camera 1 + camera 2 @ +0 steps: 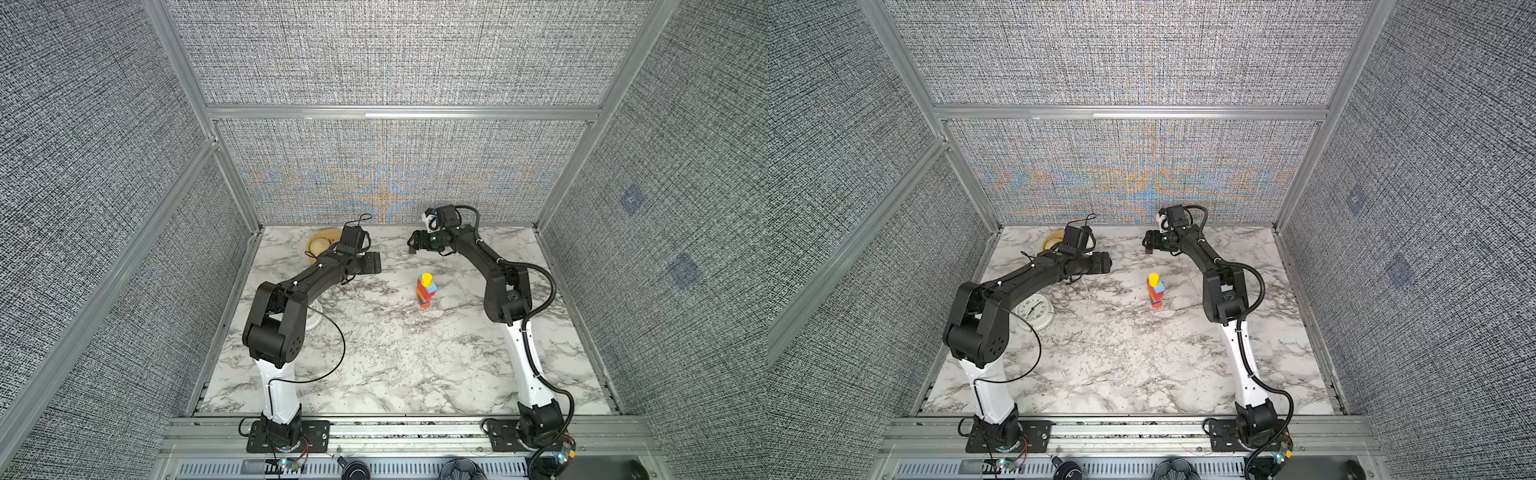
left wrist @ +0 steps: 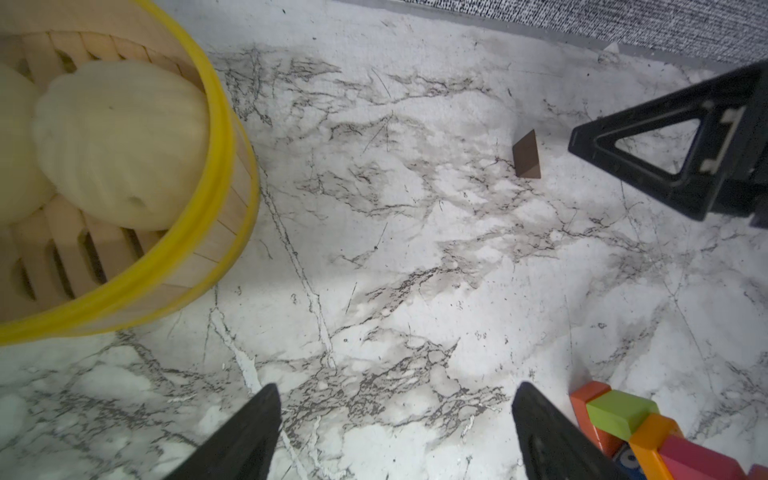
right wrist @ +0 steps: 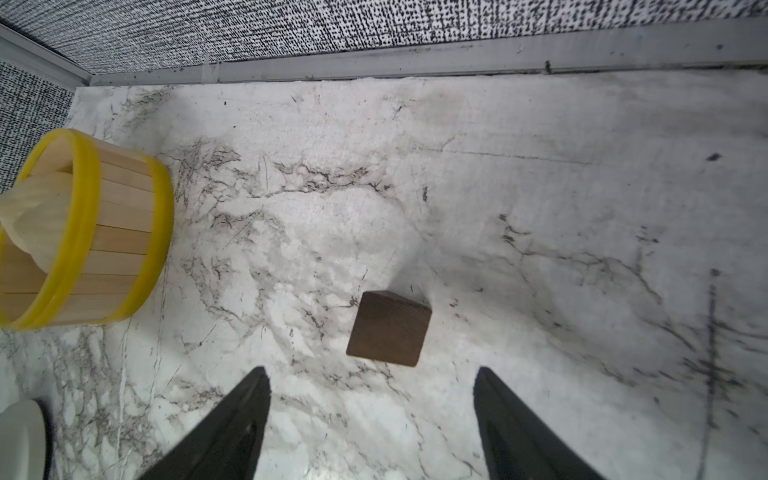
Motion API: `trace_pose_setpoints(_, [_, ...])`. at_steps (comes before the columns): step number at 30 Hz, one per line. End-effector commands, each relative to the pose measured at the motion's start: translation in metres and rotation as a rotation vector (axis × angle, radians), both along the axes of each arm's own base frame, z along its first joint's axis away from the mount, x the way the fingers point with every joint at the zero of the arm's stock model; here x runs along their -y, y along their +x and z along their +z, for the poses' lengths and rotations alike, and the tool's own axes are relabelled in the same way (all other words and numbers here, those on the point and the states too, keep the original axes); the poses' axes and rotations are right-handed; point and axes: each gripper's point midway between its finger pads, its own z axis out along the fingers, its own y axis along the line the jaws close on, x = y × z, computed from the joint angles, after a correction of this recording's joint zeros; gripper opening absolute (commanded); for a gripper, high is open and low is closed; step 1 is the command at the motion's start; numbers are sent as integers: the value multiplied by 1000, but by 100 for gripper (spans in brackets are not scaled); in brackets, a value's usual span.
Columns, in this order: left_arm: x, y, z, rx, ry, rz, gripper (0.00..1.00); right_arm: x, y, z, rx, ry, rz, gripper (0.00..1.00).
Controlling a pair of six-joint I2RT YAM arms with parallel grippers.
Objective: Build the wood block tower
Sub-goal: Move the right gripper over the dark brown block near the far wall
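Can see the tower [image 1: 426,291] [image 1: 1155,291] [image 2: 619,413] upright on the marble table [image 1: 374,353] in both top views, capped by a yellow cylinder; cannot count its small blocks from there. From the left wrist view, catch only part of it, orange, lime and pink, cut off at the frame edge. Find the left gripper [image 2: 395,399] left of the tower and clear of it, fingers spread wide over bare marble, gripping nothing. Find the right gripper [image 3: 372,380] behind the tower, toward the back wall, fingers likewise parted and empty. Spot a dark brown cube [image 3: 388,328] lying loose just beyond those fingertips, not between them, well apart from the tower. Can barely make it out in the top views. See the basket of buns [image 2: 224,166] far left of and behind the tower, half hidden by the left arm in the top views, and the white clock [image 1: 1034,311] left of the tower, partly covered by that arm's elbow
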Motion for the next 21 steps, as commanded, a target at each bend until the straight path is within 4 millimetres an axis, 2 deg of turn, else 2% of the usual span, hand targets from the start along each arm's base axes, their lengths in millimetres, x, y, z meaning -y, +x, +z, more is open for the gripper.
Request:
trace_pose_setpoints(1, [3,4,0,4,-39,0,88,-3,8,3,33,-9,-24,79])
trace_pose_setpoints(14, [-6,6,-13,-35,-87,17,85,-11,17,-12,43,-86,-85,78])
trace_pose_setpoints(21, [-10,6,-16,-55,-120,21,84,-5,19,-14,31,-125,-106,74])
